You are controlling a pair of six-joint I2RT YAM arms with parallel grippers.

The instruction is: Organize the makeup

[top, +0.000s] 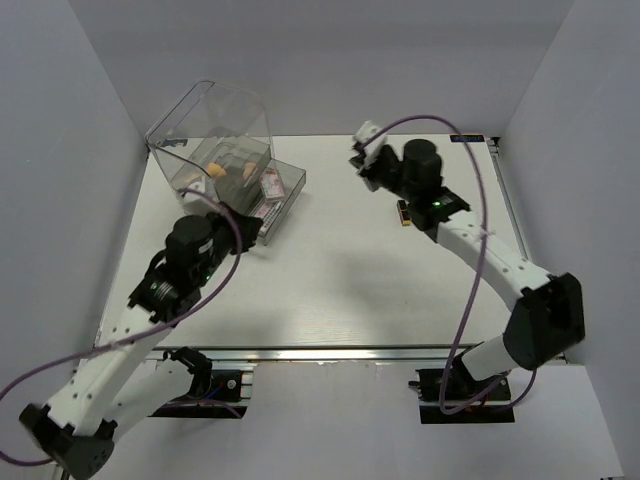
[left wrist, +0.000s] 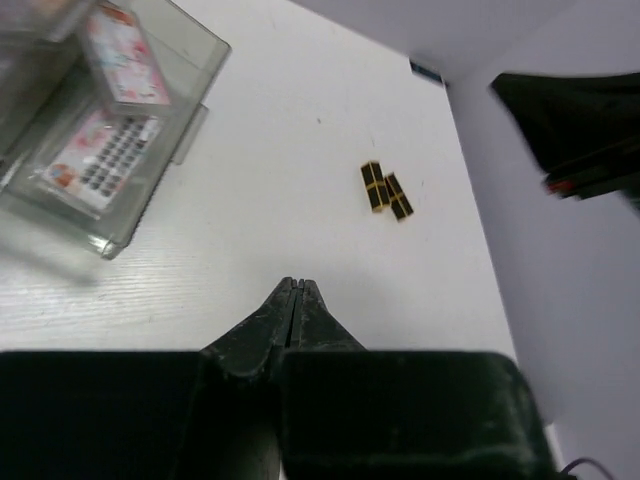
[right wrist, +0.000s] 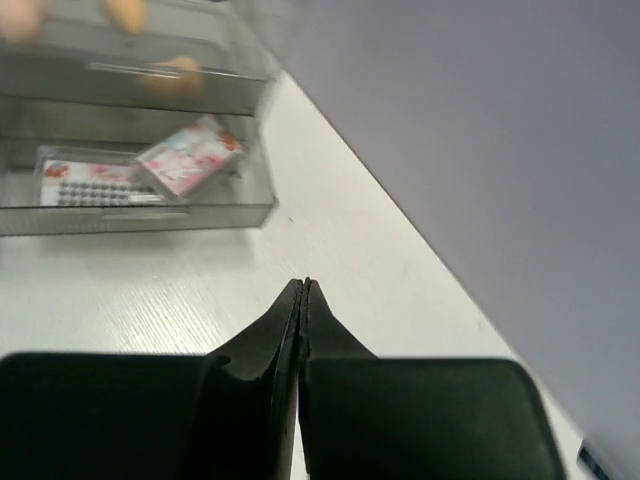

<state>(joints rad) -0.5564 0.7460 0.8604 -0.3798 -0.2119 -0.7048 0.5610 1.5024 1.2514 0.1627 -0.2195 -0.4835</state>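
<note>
Two black-and-gold lipstick tubes (left wrist: 375, 185) (left wrist: 400, 197) lie side by side on the white table, apart from both grippers; in the top view one tube (top: 403, 212) peeks out beside the right arm. Two flat palettes (left wrist: 120, 45) (left wrist: 100, 160) lie in the pulled-out clear drawer (left wrist: 190, 135); they also show in the right wrist view (right wrist: 190, 155) (right wrist: 95, 185). Tan sponges (top: 228, 165) sit inside the clear box, blurred in the right wrist view (right wrist: 185, 66). My left gripper (left wrist: 295, 283) is shut and empty just in front of the drawer. My right gripper (right wrist: 304, 284) is shut and empty, raised right of the drawer.
The large clear drawer box (top: 215, 110) stands at the back left of the table, its drawer (top: 290, 195) open toward the middle. White walls close in the left, back and right sides. The right arm (left wrist: 590, 130) hangs over the far right.
</note>
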